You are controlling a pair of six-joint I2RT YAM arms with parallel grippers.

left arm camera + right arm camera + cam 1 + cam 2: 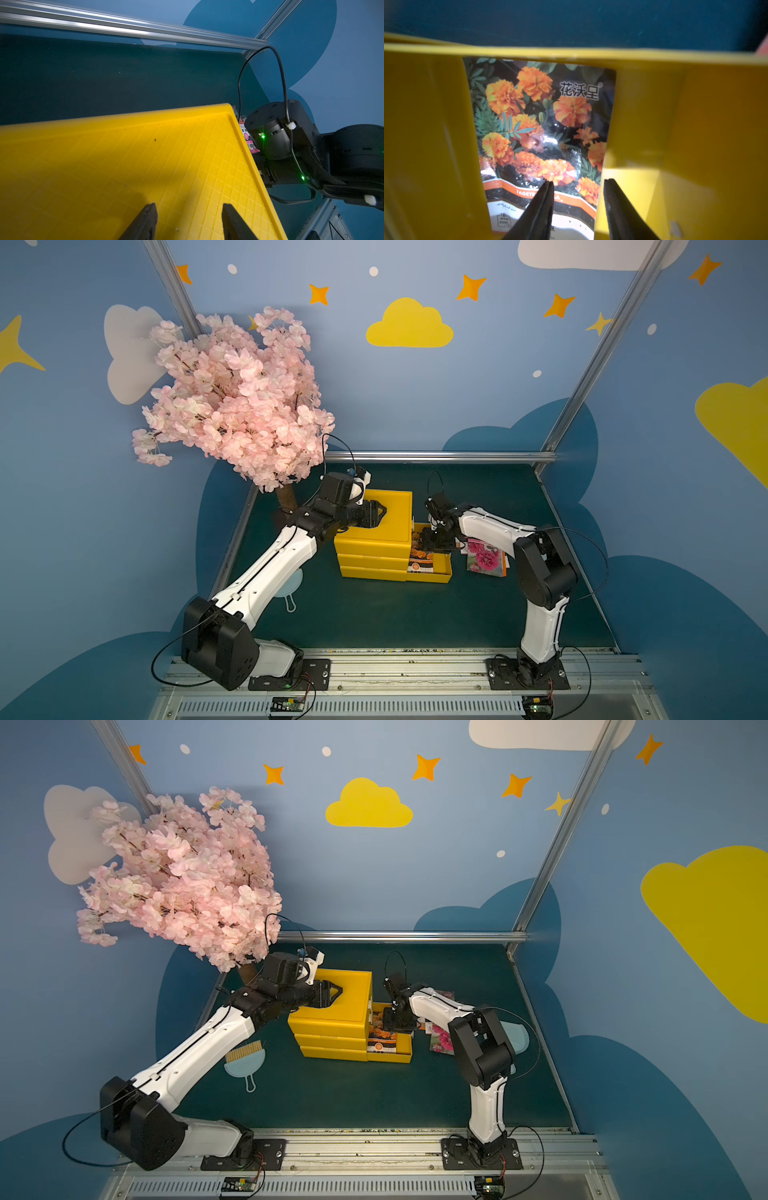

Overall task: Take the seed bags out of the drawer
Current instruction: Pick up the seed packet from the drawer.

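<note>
Well, one dark green counter point(374, 614) carries one pink blossom tree point(237, 398) and one yellow cabinet point(390, 510) of three drawers. Only the bottom drawer point(432, 577) stands pulled out. One orange-flower seed bag point(420, 562) lies flat inside it, and one pink-flower seed bag point(484, 560) lies on the counter just beside it. Of two hands, the left hand point(189, 207) hovers over the cabinet top, jaws apart and empty. The right hand point(577, 181) reaches into the drawer, jaws apart astride the orange bag's edge, not pinching it
</note>
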